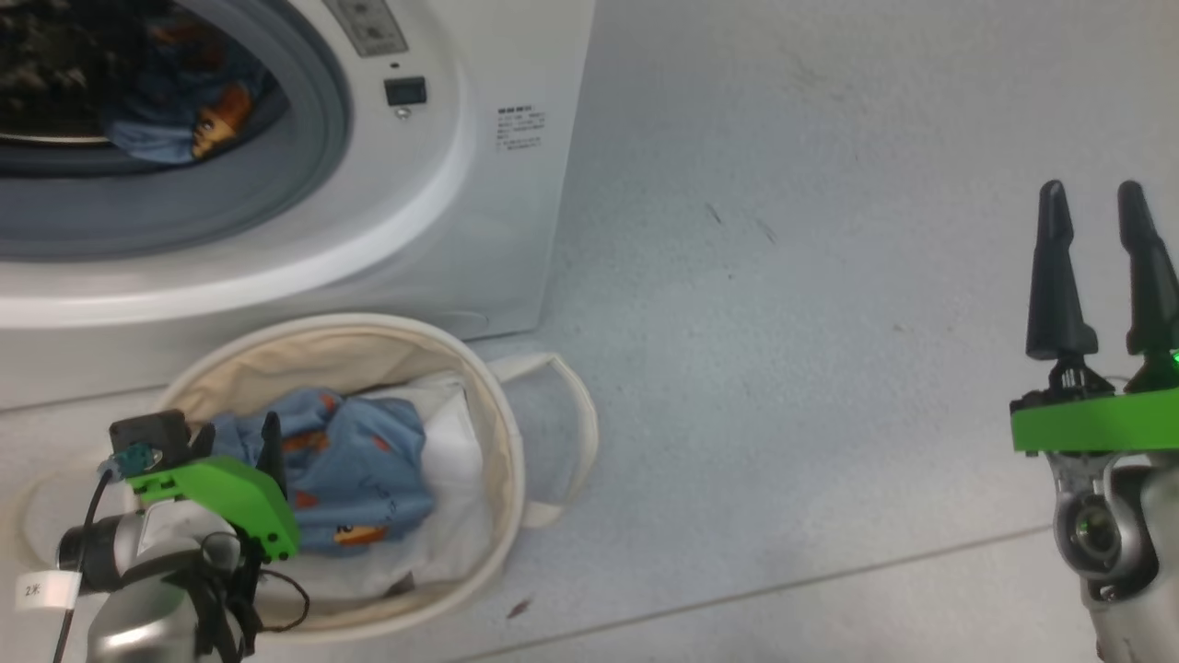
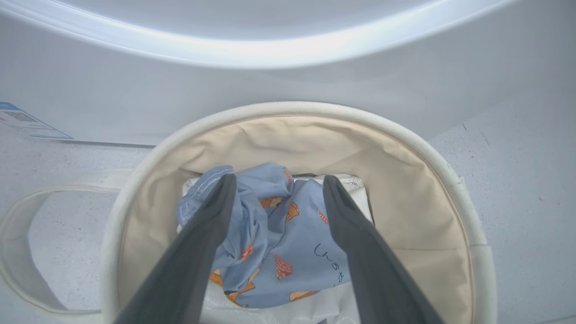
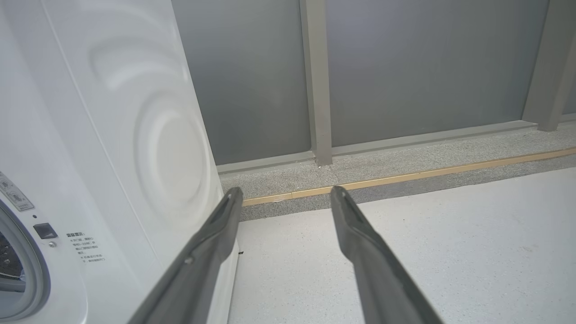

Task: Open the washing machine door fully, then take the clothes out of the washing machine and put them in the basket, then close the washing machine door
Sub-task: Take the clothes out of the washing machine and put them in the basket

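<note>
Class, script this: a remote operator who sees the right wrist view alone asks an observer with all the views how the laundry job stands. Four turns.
Operator: My view gives me the washing machine from its side. Is anything in the drum?
Observer: Yes, blue fabric with an orange print lies inside it.
Operator: And what is the left end effector doing?
Observer: The left end effector is open above the basket, one finger on either side of the light blue garment lying there.
</note>
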